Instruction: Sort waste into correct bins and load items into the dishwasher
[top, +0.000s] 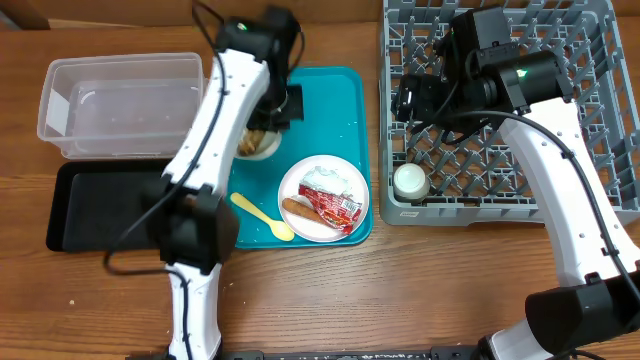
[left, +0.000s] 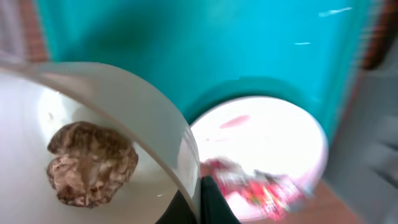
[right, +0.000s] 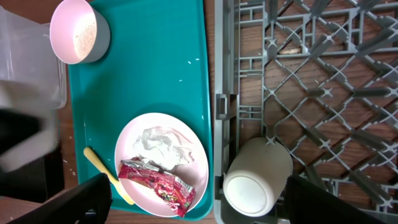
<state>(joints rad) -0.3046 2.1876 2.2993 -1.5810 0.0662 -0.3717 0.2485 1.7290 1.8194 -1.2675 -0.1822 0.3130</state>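
Note:
My left gripper (left: 200, 202) is shut on the rim of a white bowl (left: 134, 102) that holds a brown crumbly lump (left: 90, 163); in the overhead view the bowl (top: 258, 143) is held up under my arm above the teal tray. A pink bowl with rice grains (right: 78, 31) stands at the tray's far left. The round plate (top: 292, 188) carries a sausage (top: 298, 210), a crumpled napkin (top: 330, 178) and a red-and-white wrapper (top: 338, 207). A yellow spoon (top: 262, 217) lies beside it. My right gripper (right: 217, 205) is open above a white cup (right: 258, 180) lying in the grey rack (top: 600, 150).
The clear tub (top: 120, 105) stands at the far left with the black tray (top: 100, 205) in front of it. The teal tray (top: 335, 100) lies between them and the rack. Bare wooden table runs along the front edge.

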